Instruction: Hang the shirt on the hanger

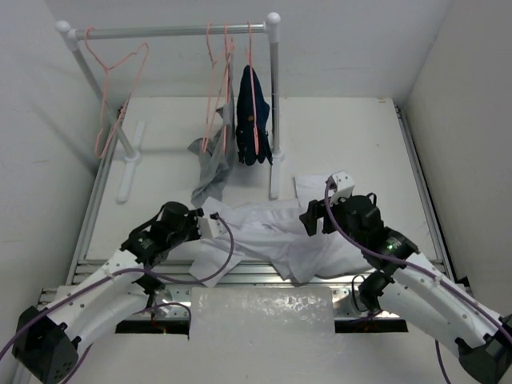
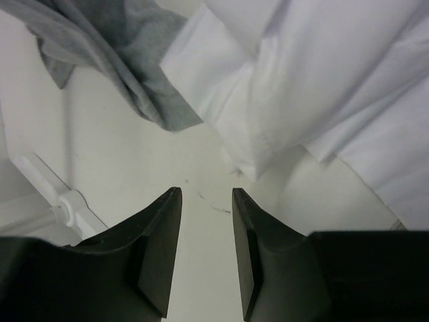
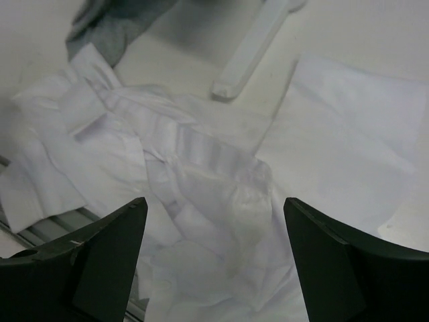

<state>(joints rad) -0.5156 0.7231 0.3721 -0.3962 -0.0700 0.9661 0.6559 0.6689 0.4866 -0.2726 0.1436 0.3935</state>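
Note:
The white shirt (image 1: 272,236) lies crumpled on the table between my two arms. It also shows in the left wrist view (image 2: 322,87) and the right wrist view (image 3: 201,174). My left gripper (image 1: 210,226) is at the shirt's left edge, low over bare table, jaws a little apart and empty (image 2: 206,194). My right gripper (image 1: 316,218) hovers over the shirt's right part, jaws wide open and empty (image 3: 214,204). An empty salmon-pink hanger (image 1: 120,88) hangs tilted at the left end of the white rail (image 1: 172,32).
A grey garment (image 1: 210,172) hangs from pink hangers (image 1: 218,80) down onto the table next to the shirt (image 2: 120,47). A navy garment (image 1: 252,116) hangs beside it. The rail's white feet (image 3: 251,50) rest on the table. Walls close in on both sides.

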